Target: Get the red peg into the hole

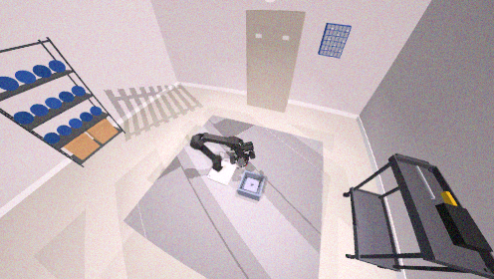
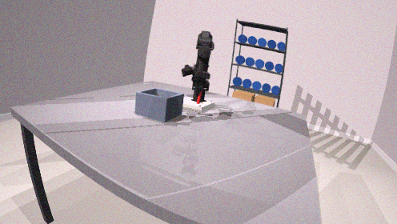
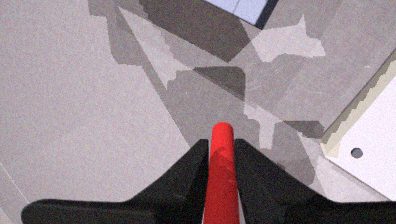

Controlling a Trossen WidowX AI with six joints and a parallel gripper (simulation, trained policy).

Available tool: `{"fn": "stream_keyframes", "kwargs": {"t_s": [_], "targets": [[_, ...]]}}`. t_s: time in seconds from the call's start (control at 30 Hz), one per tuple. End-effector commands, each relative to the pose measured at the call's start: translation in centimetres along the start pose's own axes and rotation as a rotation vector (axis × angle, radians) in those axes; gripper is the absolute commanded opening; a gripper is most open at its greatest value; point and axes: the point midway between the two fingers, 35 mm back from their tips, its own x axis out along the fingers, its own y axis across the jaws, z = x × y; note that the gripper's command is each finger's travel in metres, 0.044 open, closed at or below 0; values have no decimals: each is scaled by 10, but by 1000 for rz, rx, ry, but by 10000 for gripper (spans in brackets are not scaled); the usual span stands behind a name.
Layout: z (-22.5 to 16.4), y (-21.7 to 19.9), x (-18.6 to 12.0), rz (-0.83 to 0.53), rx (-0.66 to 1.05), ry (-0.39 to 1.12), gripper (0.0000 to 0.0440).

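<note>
The red peg is between the two black fingers of my gripper, which is shut on it. The peg hangs above the table, leaning slightly in the exterior view. In the top view the gripper is small and hides most of the peg. The open blue-grey box stands on the table, beside and clear of the peg. In the top view a pale plate with a small dark hole shows at its bottom. The wrist view shows only a corner of the box at the top.
The white base board lies under the arm's base, close beside the box. The grey table has shadows of the arm on it. A shelf rack with blue discs and a dark cart stand away from the table.
</note>
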Motion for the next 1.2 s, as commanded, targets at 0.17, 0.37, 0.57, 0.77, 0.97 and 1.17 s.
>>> {"fn": "stream_keyframes", "kwargs": {"t_s": [0.17, 0.37, 0.57, 0.77, 0.97, 1.17], "targets": [[30, 16, -24, 27, 6, -64, 0], [57, 22, -32, 29, 38, -101, 0], [83, 24, -35, 25, 76, -129, 0], [106, 24, -35, 17, 112, -150, 0], [127, 23, -30, 7, 148, -160, 1], [144, 21, -22, -6, 179, -158, 6]]}}
